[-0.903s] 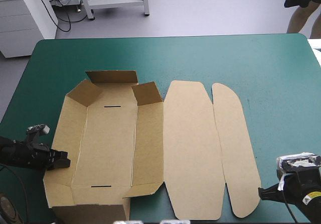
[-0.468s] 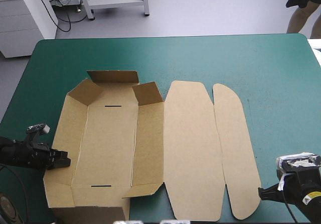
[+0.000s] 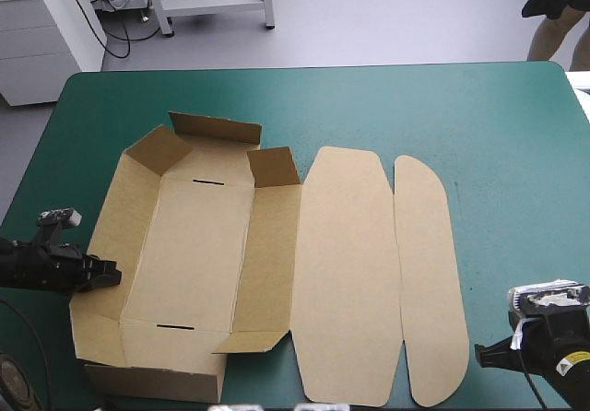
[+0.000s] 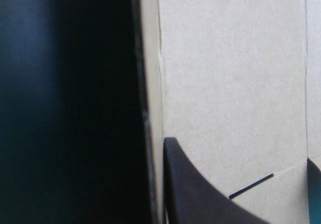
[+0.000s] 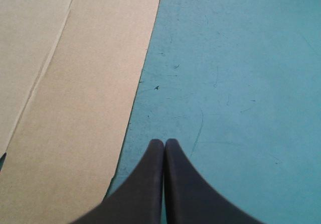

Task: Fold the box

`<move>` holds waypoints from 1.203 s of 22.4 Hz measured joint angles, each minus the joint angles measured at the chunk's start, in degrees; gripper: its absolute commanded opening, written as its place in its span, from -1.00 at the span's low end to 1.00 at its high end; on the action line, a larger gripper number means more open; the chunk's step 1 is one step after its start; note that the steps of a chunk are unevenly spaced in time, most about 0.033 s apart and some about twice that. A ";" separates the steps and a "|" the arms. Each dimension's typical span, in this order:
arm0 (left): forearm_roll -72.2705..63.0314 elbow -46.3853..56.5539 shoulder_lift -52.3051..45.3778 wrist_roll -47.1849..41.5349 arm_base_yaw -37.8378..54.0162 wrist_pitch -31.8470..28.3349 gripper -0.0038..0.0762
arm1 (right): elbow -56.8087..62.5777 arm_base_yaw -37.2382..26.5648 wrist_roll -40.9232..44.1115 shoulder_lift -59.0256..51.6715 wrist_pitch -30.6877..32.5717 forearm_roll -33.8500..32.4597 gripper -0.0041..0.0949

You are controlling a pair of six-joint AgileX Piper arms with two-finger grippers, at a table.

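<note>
Box (image 3: pixel 194 245) on the tabletop's (image 3: pixel 461 116) left and middle: both end walls and far corner flaps raised, left wall tilted up, lid panels flat toward the right. Left hand (image 3: pixel 109 271) pinched all but closed on that left wall, toward its near end. Right hand (image 3: pixel 481 356) fully closed, low over bare teal-green tabletop, just beside the outermost lid flap's near end.

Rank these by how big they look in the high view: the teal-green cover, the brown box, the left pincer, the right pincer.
1. The teal-green cover, largest.
2. The brown box, spread over a good part of it.
3. The left pincer and right pincer: both small and much alike, so not ranked.
</note>
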 measured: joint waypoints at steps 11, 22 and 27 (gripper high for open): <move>4.38 -2.14 0.00 -1.43 -8.11 -1.10 -0.93 | 0.00 0.00 0.00 0.00 0.00 0.00 -0.96; 12.48 -20.49 0.19 -5.06 -26.33 -1.27 -0.93 | 0.00 0.00 0.00 0.00 0.00 0.00 -0.96; 23.02 -23.36 1.38 -7.27 -39.99 -9.80 -0.93 | 0.00 0.00 0.00 0.00 0.00 0.00 -0.96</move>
